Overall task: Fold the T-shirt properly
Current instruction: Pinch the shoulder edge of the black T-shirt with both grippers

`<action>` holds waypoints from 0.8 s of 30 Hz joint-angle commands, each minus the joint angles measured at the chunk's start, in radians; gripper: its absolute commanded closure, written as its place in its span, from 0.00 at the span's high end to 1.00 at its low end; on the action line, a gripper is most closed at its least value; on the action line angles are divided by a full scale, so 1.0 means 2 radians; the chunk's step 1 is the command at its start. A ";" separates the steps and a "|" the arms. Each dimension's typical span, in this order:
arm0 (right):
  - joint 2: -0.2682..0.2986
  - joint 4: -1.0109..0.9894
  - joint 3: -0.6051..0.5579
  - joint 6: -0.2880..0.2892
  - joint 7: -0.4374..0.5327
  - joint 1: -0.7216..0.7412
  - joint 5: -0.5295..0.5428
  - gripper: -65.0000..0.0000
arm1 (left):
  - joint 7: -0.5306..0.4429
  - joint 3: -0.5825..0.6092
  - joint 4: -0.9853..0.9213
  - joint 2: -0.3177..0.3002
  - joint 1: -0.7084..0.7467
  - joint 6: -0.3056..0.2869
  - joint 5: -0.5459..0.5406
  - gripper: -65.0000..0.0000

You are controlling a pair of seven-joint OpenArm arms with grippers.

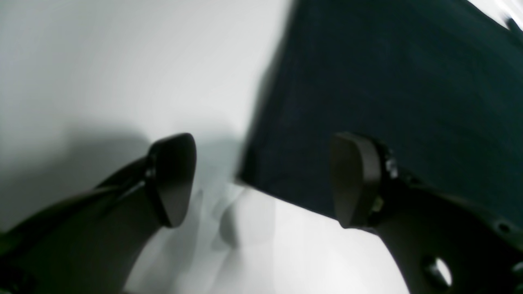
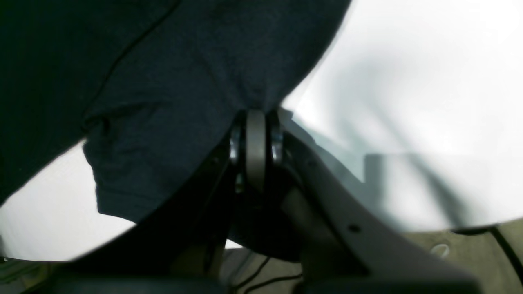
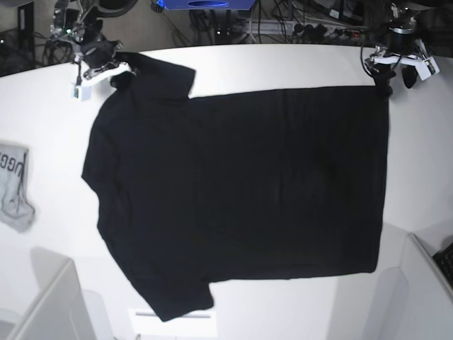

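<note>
Lying flat and spread across the white tabletop [image 3: 283, 64], the black T-shirt [image 3: 241, 191] shows its plain side, with the sleeves toward the base view's left and the hem toward its right. The right hand [image 2: 255, 118] is clenched on a fold of the shirt's cloth at the far sleeve, fabric bunched just above its closed pads. The left hand [image 1: 261, 179] is released, its jaws standing wide apart at the hem's far corner, one finger [image 1: 173, 179] over bare tabletop, the other over the cloth. A small grey cloth [image 3: 14, 188] with lettering lies apart from the shirt, at the tabletop's left edge.
</note>
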 commanded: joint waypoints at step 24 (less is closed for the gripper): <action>-0.001 -0.012 -0.002 -0.014 -0.046 0.002 -0.025 0.00 | 0.167 -0.041 -0.049 0.006 -0.101 -0.006 -0.002 0.36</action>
